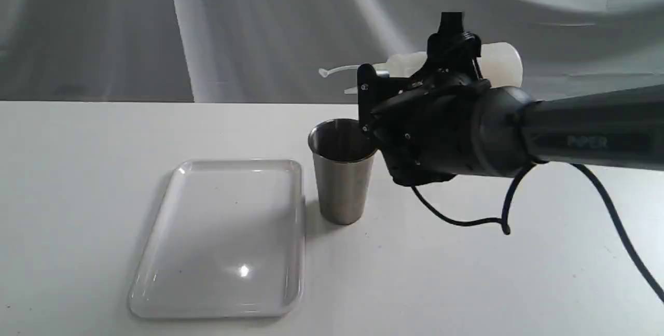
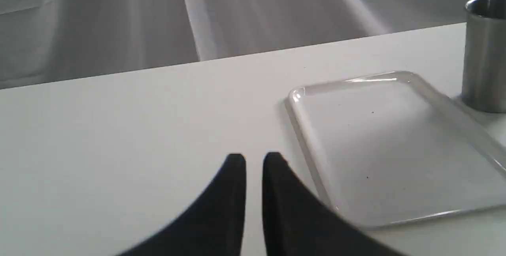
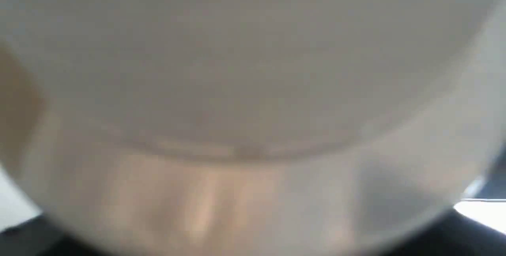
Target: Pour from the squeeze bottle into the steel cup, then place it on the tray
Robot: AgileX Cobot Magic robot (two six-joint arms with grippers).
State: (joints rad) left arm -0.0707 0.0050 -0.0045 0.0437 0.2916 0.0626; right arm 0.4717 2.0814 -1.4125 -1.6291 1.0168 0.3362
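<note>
left gripper: on the left, well above the white table, pointing nearly level, out of the exterior view. jaws nearly together with a thin slit between, nothing held.
tray: flat on the table, left of centre, nothing on it. glossy, low rim, so probably slick. the bottle base likely needs to go down square or it may skate.
steel cup: upright just right of the tray's far right corner, close to the rim; can't tell if they touch. stiff and smooth with a narrow base, so judged easy to knock over. no grasp needed on it.
squeeze bottle: in the air, tipped about level, nozzle pointing left, above the cup rim. depth over the mouth is hard to tell. no stream visible. fills the right wrist view, blurred, amber tint low down.
bottle handling: soft thin plastic, looks light. walls likely give under clamp, and the liquid shifts the weight when tilted. best hold judged mid body, firm but not crushing. thin tethered cap dangles left and could snag the cup.
right gripper: on the right, above and right of the cup, jaws clamped across the bottle's middle.
</note>
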